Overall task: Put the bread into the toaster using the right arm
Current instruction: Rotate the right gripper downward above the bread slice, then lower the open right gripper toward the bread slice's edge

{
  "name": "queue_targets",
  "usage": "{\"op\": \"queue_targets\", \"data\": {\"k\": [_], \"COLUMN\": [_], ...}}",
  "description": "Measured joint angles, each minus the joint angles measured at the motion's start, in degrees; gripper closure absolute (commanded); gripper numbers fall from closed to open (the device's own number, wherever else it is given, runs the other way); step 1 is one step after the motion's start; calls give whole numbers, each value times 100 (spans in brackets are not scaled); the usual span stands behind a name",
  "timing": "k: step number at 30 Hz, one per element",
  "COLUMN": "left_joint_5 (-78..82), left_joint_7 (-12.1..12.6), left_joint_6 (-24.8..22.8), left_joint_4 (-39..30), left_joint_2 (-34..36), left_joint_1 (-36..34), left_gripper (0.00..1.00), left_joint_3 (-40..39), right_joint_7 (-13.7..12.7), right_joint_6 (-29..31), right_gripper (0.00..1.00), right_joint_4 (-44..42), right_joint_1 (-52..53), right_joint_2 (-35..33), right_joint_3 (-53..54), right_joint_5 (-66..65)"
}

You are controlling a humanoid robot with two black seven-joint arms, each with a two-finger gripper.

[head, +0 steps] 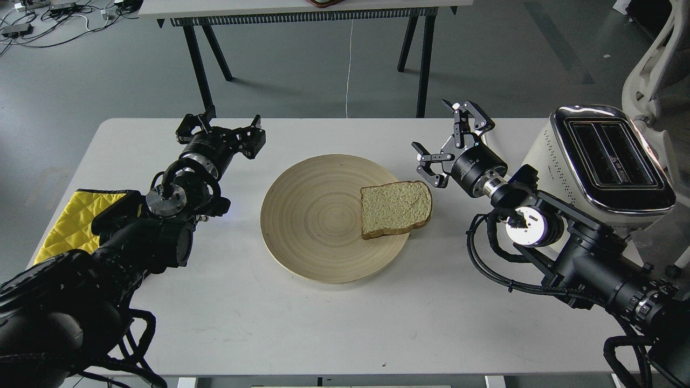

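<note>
The bread [396, 208] is a tan slice with a brown crust, lying flat on the right side of a round wooden plate [312, 215]. The cream toaster [606, 161] with a chrome top stands at the table's right edge, both slots empty. My right gripper [441, 138] is open and empty, well above the table, just right of and beyond the bread, between it and the toaster. My left gripper [220, 127] is open and empty, over the table's back left, far from the bread.
A yellow quilted cloth [75, 218] lies at the table's left edge, partly under my left arm. The white table [334, 323] has bare surface in front of the plate. A second table's black legs [205, 54] stand behind. A white chair [652, 59] is behind the toaster.
</note>
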Motion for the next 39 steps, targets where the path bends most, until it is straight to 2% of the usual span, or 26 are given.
{"op": "queue_targets", "data": {"k": [10, 17, 21, 27, 33, 39], "left_joint_5": [3, 3, 3, 3, 3, 3], "left_joint_7": [4, 10, 10, 10, 10, 10], "left_joint_6": [0, 0, 0, 0, 0, 0], "left_joint_4": [0, 0, 0, 0, 0, 0], "left_joint_2": [3, 2, -1, 0, -1, -1], "left_joint_1": [0, 0, 0, 0, 0, 0], "left_gripper": [0, 0, 0, 0, 0, 0], "left_joint_3": [0, 0, 0, 0, 0, 0], "right_joint_7": [-9, -51, -169, -581, -631, -633], "right_joint_6": [-335, -1117, -1637, -2302, -2746, -2821], "right_gripper": [1, 1, 1, 1, 1, 1], "right_joint_4": [-14, 66, 331, 963, 1163, 1483], "right_joint_1": [205, 326, 348, 329, 348, 308], "right_joint_2": [-19, -19, -37, -296, -557, -968], "right_joint_3": [-58, -56, -60, -519, -1057, -1503], "right_joint_5": [-390, -1340, -2034, -2789, -2855, -2854]}}
